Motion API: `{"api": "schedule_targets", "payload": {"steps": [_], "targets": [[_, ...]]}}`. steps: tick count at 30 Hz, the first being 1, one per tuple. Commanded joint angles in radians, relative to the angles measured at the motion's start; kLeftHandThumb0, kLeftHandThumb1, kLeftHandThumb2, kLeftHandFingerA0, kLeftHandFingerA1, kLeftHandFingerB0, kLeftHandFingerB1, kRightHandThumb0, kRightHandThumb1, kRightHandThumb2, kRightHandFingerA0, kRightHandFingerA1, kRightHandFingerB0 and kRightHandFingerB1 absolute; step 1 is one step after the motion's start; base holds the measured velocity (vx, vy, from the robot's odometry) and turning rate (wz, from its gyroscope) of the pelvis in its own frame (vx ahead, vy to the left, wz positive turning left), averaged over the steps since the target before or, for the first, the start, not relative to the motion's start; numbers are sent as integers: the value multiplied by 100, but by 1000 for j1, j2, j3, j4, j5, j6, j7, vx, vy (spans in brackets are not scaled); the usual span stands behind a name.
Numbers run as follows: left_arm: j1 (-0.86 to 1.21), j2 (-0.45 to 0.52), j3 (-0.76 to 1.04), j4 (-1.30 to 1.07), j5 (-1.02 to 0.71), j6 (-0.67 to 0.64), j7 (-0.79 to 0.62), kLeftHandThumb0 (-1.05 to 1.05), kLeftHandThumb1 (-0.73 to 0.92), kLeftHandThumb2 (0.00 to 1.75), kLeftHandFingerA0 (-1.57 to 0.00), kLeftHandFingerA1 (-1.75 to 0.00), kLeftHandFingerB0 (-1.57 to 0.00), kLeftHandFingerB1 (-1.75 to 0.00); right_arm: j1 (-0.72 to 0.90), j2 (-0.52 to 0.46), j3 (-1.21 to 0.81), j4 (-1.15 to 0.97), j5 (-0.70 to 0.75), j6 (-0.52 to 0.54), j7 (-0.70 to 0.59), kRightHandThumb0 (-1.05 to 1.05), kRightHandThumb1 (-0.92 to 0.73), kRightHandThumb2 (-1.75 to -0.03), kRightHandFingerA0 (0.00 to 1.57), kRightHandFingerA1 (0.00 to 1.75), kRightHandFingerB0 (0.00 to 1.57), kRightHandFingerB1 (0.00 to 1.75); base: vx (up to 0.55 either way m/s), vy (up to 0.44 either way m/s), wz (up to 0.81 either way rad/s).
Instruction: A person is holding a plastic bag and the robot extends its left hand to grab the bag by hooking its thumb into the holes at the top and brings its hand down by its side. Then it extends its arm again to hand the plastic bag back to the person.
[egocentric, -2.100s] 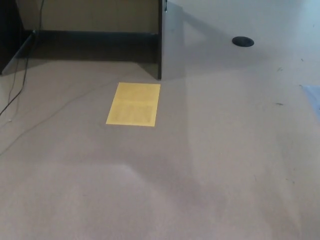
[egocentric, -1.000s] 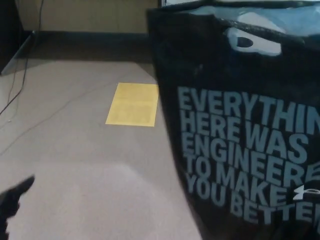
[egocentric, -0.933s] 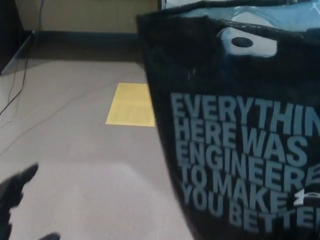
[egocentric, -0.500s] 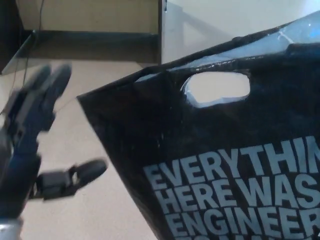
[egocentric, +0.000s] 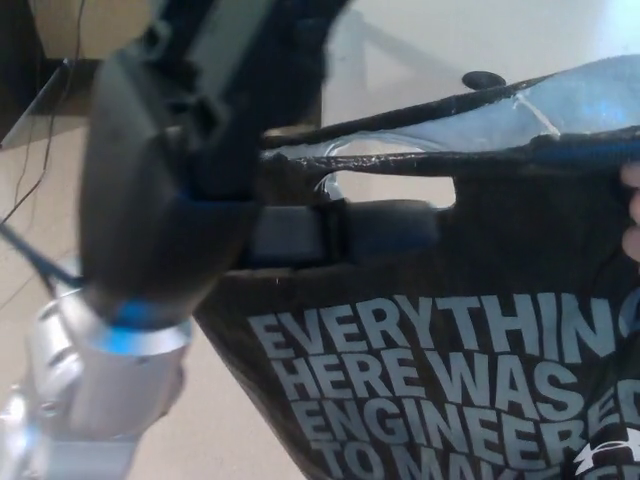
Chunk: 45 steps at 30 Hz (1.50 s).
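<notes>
Reaching for the bag (egocentric: 440, 370) with the left hand (egocentric: 170, 170), raised close under the camera and filling the upper left of the head view. Thumb (egocentric: 350, 232) stuck out sideways toward the right, spread well apart from the two fingers (egocentric: 250, 40), which point up and run off the top edge, tips out of view. Pinching nothing, as far as can be seen.

Hanging in the air across the right and lower part of the view: black plastic, pale blue lettering, top edge pulled taut and nearly level. Held up at the right edge by a person's hand (egocentric: 630, 215), only a sliver of it showing. Hole (egocentric: 390, 188) just below the top edge, pale floor (egocentric: 480, 40) visible through it.

Lying along the bag right beneath the hole's lower edge, that thumb, touching or very nearly so. Impossible to say whether already threaded through or merely resting against the plastic.

Judged as early in the task: arm extended, thumb at the hole, hook perhaps half made. Not yet done: taking the weight from the person, lowering the hand to the side, then extending again and giving the bag back. Most of the work ahead, then.

Nothing of the right hand in view.
</notes>
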Motion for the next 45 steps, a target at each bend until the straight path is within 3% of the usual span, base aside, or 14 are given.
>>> {"api": "schedule_targets", "payload": {"steps": [1,5,6,11,12,17,18,27,28,29,30,45], "targets": [[-72,-78,-84,56,197,154,-84,-35,23,85,0,-48,0,-49,13,-24,1,1,-12,-21,-15,-39,-69,-61,69,45,60,40,0,0,0],[-100,-103,-121,140,253,165,-71,-36,25,87,0,-48,0,-49,11,-24,1,-1,-15,-16,-15,-38,-68,-61,69,45,63,41,0,0,0],[-100,-103,-125,155,265,172,-73,-72,45,77,-12,-42,-6,-26,12,-24,0,-1,-14,-20,-15,-38,-68,-60,69,46,63,41,0,0,0],[-91,-92,-115,219,246,194,-89,-64,42,69,-10,-39,-7,-31,13,-28,1,-2,-17,-27,-16,-39,-68,-61,71,46,63,41,0,0,0],[-93,-87,-111,233,262,202,-87,-33,25,85,-1,-49,0,-48,10,-25,1,1,-17,-22,-17,-39,-68,-60,70,45,61,41,0,0,0],[-125,-39,-93,318,309,207,-68,-34,25,86,-1,-49,0,-48,7,-21,-1,0,-16,-20,-17,-38,-68,-60,70,46,61,41,0,0,0],[-130,-28,-89,332,312,210,-71,-68,43,74,-11,-41,-5,-27,7,-22,-1,-1,-17,-18,-17,-38,-68,-60,69,45,61,40,0,0,0],[-119,21,-77,393,318,197,-58,-69,43,75,-11,-40,-5,-25,7,-23,-5,-2,-15,-20,-13,-38,-68,-60,70,46,61,41,0,0,0],[-121,22,-75,401,320,199,-56,-34,26,86,0,-48,0,-48,4,-22,-2,0,-18,-15,-13,-38,-68,-61,70,45,61,41,0,0,0],[-126,22,-74,419,319,187,-34,-33,28,87,-1,-48,0,-48,2,-22,-2,0,-19,-12,-12,-38,-69,-61,69,45,61,41,0,0,0],[-131,21,-74,432,320,180,-15,-65,45,72,-19,-41,-9,-35,2,-21,-2,1,-19,-11,-13,-38,-68,-60,70,45,61,41,0,0,0],[-180,-40,-124,538,356,185,103,-63,44,74,-26,-44,-9,-36,1,-21,-4,2,-24,-12,-9,-42,-64,-63,67,47,59,42,0,0,0]]}}
